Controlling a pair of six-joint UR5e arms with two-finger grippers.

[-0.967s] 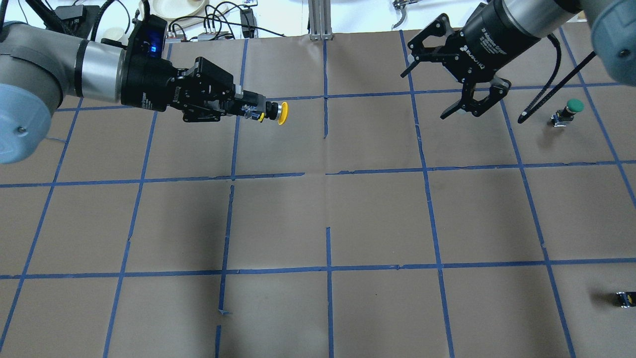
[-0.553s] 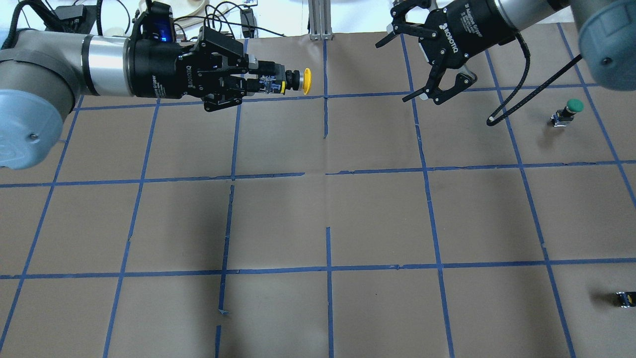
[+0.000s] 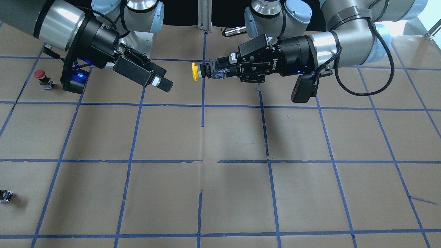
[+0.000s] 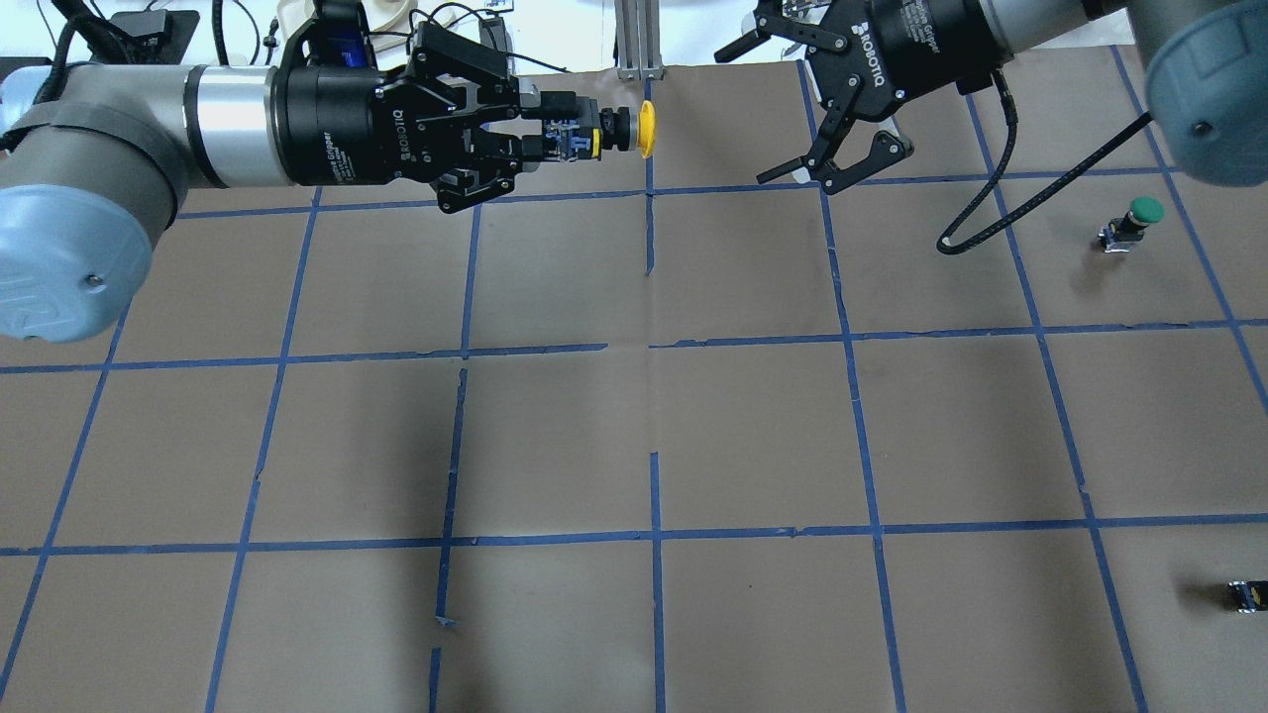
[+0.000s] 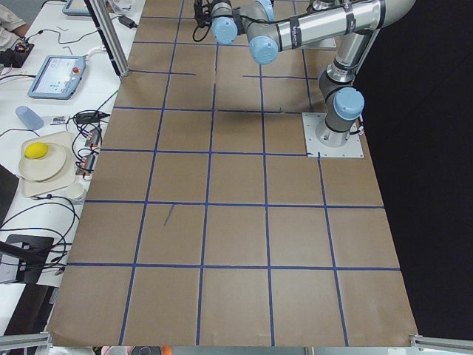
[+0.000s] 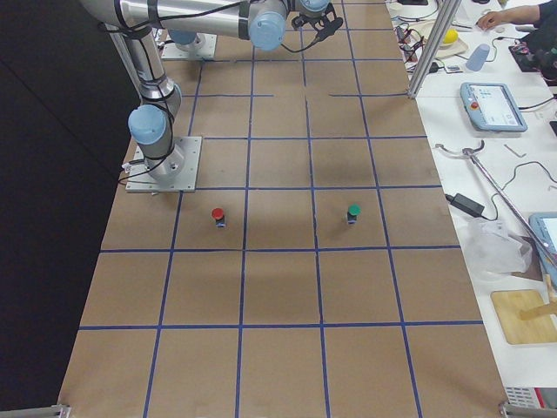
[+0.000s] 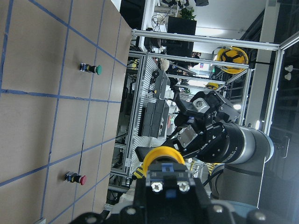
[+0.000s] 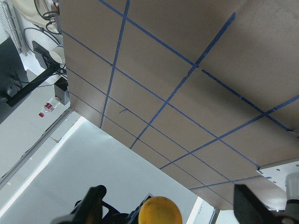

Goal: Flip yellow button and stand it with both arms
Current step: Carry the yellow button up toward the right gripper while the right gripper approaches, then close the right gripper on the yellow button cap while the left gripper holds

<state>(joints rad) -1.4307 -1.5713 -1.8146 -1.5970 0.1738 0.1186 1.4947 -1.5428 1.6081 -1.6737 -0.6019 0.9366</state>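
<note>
Two grippers face each other in the air above the table [image 4: 555, 436]: the left gripper [image 4: 560, 137] clamps the button [image 4: 616, 133] by its body, cap outward — the right gripper [image 4: 741, 119], jaws wide apart, should align on the cap before the left releases.

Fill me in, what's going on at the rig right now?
The left pincer holds the yellow button in the air by its body, cap pointing sideways at the right pincer. That one is open, facing the cap across a gap; likely a handover setup. The red button and green button stand on the table, away from both.
</note>
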